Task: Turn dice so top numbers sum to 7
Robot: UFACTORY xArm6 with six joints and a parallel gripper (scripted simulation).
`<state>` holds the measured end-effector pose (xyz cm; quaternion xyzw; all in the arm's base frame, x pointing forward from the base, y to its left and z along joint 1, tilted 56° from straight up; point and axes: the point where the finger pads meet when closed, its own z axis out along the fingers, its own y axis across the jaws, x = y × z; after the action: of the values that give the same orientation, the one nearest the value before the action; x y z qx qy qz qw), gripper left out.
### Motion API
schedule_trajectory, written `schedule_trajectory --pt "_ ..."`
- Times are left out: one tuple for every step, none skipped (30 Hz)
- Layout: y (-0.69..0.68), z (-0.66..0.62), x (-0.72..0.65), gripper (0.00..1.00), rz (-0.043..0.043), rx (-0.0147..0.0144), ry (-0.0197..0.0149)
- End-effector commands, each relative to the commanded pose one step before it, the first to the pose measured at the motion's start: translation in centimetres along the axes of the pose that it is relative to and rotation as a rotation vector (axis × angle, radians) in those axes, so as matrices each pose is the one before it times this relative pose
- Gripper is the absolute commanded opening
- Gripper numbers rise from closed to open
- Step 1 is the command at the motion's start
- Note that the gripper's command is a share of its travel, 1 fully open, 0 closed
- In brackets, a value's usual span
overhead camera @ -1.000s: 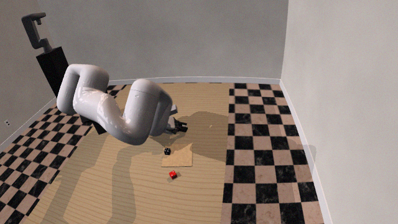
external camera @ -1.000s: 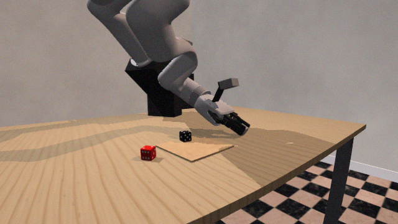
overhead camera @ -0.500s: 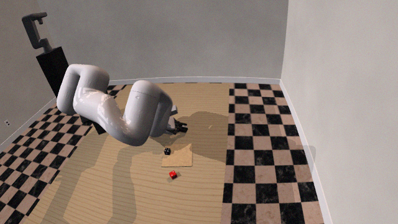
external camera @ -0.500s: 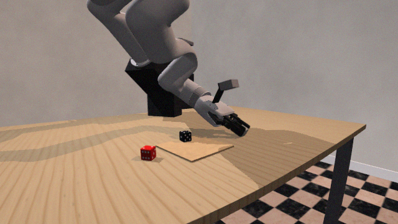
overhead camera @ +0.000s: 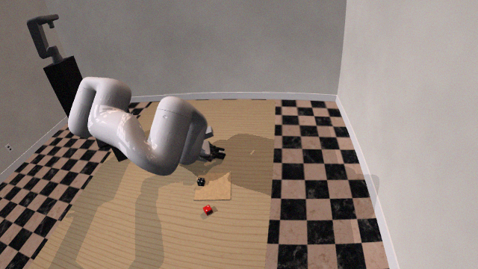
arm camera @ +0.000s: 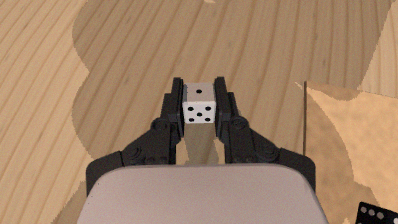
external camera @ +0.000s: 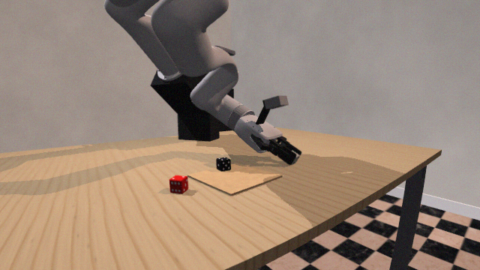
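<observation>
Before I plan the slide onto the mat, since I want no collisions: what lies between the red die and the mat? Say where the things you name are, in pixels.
In the exterior view, only bare wood separates the red die (overhead camera: pixel 208 210) (external camera: pixel 178 184) from the mat (overhead camera: pixel 218 188) (external camera: pixel 232 182).

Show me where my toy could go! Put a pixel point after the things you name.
In the top view, there's room on the mat (overhead camera: pixel 219 190) (external camera: pixel 236 182) (arm camera: pixel 372 135) right of the black die (overhead camera: pixel 201 181) (external camera: pixel 223 164) (arm camera: pixel 377 214), or on the table (overhead camera: pixel 187 243) (external camera: pixel 112 225) (arm camera: pixel 120 40) below the red die (overhead camera: pixel 208 210) (external camera: pixel 178 184). It's crowded by the gripper (overhead camera: pixel 224 152) (external camera: pixel 294 156) (arm camera: pixel 199 84).

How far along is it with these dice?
Nothing looks surely finished. In hand: a white die, gripped by the gripper away from the mat. Left: placing it there, bringing over the red die, settling the sum. The black die is by the mat's edge, perhaps on it.
</observation>
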<state>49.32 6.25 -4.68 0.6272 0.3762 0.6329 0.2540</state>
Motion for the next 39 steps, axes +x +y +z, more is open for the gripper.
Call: schedule_trajectory --pt "-0.04 -0.024 0.066 0.21 0.00024 0.00115 0.00101" --pt "0.0 0.0 0.0 0.21 0.0 0.0 0.0" --pt "0.0 0.0 0.0 0.21 0.0 0.0 0.0" --pt "0.0 0.0 0.0 0.21 0.0 0.0 0.0" --pt "0.0 0.0 0.0 0.21 0.0 0.0 0.0" --pt "0.0 0.0 0.0 0.21 0.0 0.0 0.0" --pt "0.0 0.0 0.0 0.21 0.0 0.0 0.0" --pt "0.0 0.0 0.0 0.21 0.0 0.0 0.0" --pt "0.0 0.0 0.0 0.21 0.0 0.0 0.0" --pt "0.0 0.0 0.0 0.21 0.0 0.0 0.0" --pt "0.0 0.0 0.0 0.21 0.0 0.0 0.0" --pt "0.0 0.0 0.0 0.21 0.0 0.0 0.0" --pt "0.0 0.0 0.0 0.21 0.0 0.0 0.0" --pt "0.0 0.0 0.0 0.21 0.0 0.0 0.0" --pt "0.0 0.0 0.0 0.25 0.0 0.0 0.0" --pt "0.0 0.0 0.0 0.25 0.0 0.0 0.0" --pt "0.0 0.0 0.0 0.25 0.0 0.0 0.0" --pt "0.0 0.0 0.0 0.29 0.0 0.0 0.0" --pt "0.0 0.0 0.0 0.29 0.0 0.0 0.0" --pt "0.0 0.0 0.0 0.29 0.0 0.0 0.0" --pt "0.0 0.0 0.0 0.33 0.0 0.0 0.0" --pt "0.0 0.0 0.0 0.33 0.0 0.0 0.0" --pt "0.0 0.0 0.0 0.33 0.0 0.0 0.0" --pt "0.0 0.0 0.0 0.37 0.0 0.0 0.0" --pt "0.0 0.0 0.0 0.37 0.0 0.0 0.0" --pt "0.0 0.0 0.0 0.37 0.0 0.0 0.0" --pt "0.0 0.0 0.0 0.42 0.0 0.0 0.0" --pt "0.0 0.0 0.0 0.42 0.0 0.0 0.0" --pt "0.0 0.0 0.0 0.42 0.0 0.0 0.0" --pt "0.0 0.0 0.0 0.42 0.0 0.0 0.0" --pt "0.0 0.0 0.0 0.42 0.0 0.0 0.0" --pt "0.0 0.0 0.0 0.42 0.0 0.0 0.0" --pt "0.0 0.0 0.0 0.42 0.0 0.0 0.0" --pt "0.0 0.0 0.0 0.42 0.0 0.0 0.0" --pt "0.0 0.0 0.0 0.42 0.0 0.0 0.0" --pt "0.0 0.0 0.0 0.42 0.0 0.0 0.0" --pt "0.0 0.0 0.0 0.42 0.0 0.0 0.0" --pt "0.0 0.0 0.0 0.42 0.0 0.0 0.0" --pt "0.0 0.0 0.0 0.42 0.0 0.0 0.0"
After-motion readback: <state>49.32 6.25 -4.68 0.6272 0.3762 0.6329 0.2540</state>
